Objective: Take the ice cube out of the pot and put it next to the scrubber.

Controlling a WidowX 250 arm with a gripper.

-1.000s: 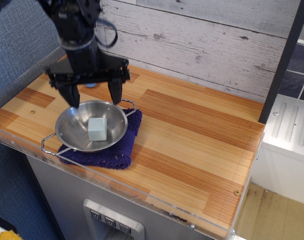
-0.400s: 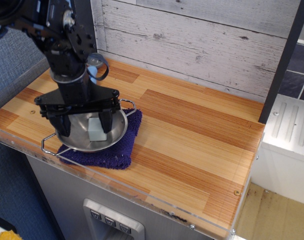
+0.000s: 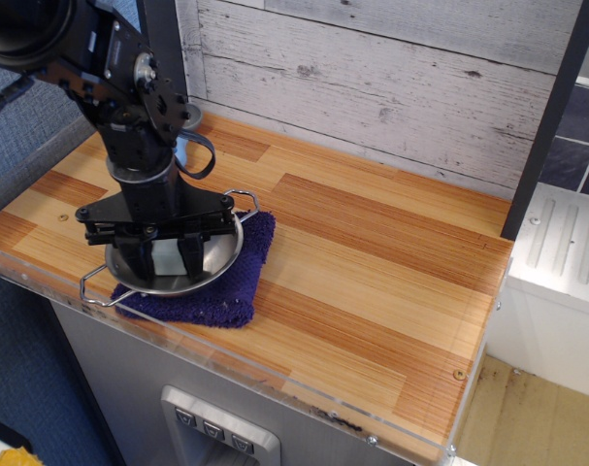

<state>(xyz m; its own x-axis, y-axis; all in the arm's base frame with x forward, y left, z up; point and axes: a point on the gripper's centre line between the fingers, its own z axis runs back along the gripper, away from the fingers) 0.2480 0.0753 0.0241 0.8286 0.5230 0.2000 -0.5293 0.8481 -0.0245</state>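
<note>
Down in the pot (image 3: 216,267), near the front left corner of the tabletop, the gripper (image 3: 163,264) has its two dark fingers (image 3: 191,258) on either side of the ice cube (image 3: 165,260). Most of the cube's pale front face shows between them, and whether they already press on it or stand just clear cannot be told from this angle. The scrubber is hidden, most likely behind the arm toward the back left corner.

To do this step well, I would judge that the fingers should meet two flat, opposite faces of the cube squarely, low enough not to slip off but without scraping the bottom of the pot. Close gently, then lift straight up so the cube clears the rim and the pot is not dragged along.

The pot is shallow, round, polished steel with thin wire loop handles (image 3: 92,287), and it sits on a nubbly dark purple cloth (image 3: 238,283) that may let it shift. The cube looks matte, smooth and pale grey-white. The tabletop (image 3: 372,262) is striped, glossy wood with a clear plastic lip along the front edge.
</note>
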